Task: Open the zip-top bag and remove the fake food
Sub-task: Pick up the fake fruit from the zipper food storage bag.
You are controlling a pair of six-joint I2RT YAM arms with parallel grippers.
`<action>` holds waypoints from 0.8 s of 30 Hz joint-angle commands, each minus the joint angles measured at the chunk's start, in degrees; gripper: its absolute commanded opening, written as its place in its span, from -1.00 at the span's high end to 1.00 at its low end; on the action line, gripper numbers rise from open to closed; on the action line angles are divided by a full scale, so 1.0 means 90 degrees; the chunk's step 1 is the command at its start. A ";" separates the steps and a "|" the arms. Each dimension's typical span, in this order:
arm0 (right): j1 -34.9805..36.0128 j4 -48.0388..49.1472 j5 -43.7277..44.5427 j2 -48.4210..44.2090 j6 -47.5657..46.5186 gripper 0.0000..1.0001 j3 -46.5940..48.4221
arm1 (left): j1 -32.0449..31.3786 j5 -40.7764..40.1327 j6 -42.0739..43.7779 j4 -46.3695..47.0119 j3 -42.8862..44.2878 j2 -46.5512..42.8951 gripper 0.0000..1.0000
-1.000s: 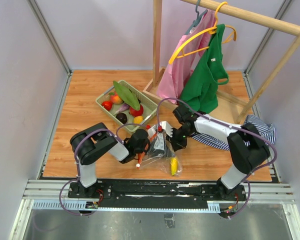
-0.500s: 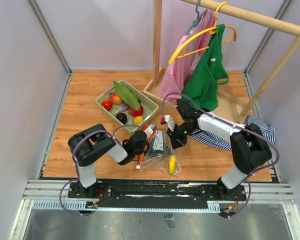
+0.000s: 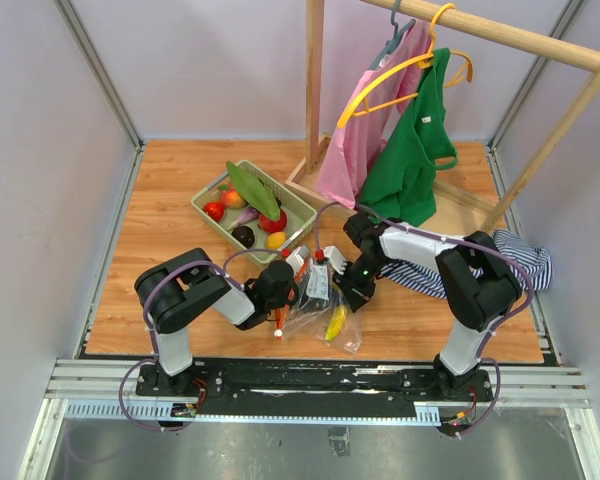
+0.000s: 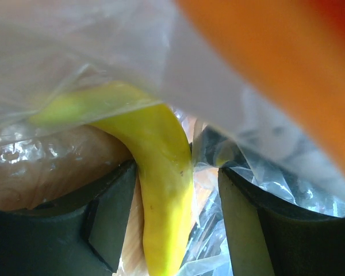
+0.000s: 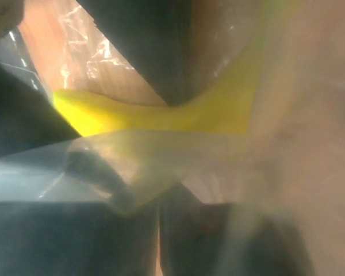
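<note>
The zip-top bag (image 3: 315, 308) lies crumpled on the wooden table between my two grippers, its orange-red zip strip (image 3: 279, 321) at its left. A yellow banana (image 3: 335, 322) lies inside it. My left gripper (image 3: 283, 286) is at the bag's left edge. In the left wrist view its fingers (image 4: 109, 213) stand apart, with the banana (image 4: 161, 190) between them behind plastic film and the zip strip (image 4: 287, 75) blurred close by. My right gripper (image 3: 349, 290) is at the bag's right edge. In the right wrist view it (image 5: 159, 213) is shut on the bag's plastic (image 5: 138, 155), and the banana (image 5: 161, 118) shows beyond.
The pale green basket (image 3: 199, 204) behind the bag holds several fake foods and a green leaf (image 3: 252, 188). A wooden clothes rack (image 3: 314, 90) with pink and green garments (image 3: 412, 150) stands at the back right. A striped cloth (image 3: 515, 262) lies at the right.
My right gripper moved slightly toward the front with the bag's edge. The bag sagged toward the front, and the banana slid left inside it. My left gripper stayed almost in place.
</note>
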 commanded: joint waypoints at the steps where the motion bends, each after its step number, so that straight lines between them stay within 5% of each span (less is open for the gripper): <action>1: 0.0133 -0.0240 0.0169 0.0181 0.0131 0.99 0.0157 | -0.0013 -0.0229 0.0153 -0.0426 -0.0043 -0.0010 -0.30; 16: 0.0020 0.0268 -0.0320 0.0207 0.0782 0.99 0.0153 | -0.0119 0.0102 0.1073 -0.1786 0.0150 -0.0339 -0.31; 24: -0.0004 0.0282 -0.0296 0.0215 0.0808 0.99 0.0144 | -0.0160 -0.0063 0.1606 -0.2822 0.0458 -0.0621 -0.10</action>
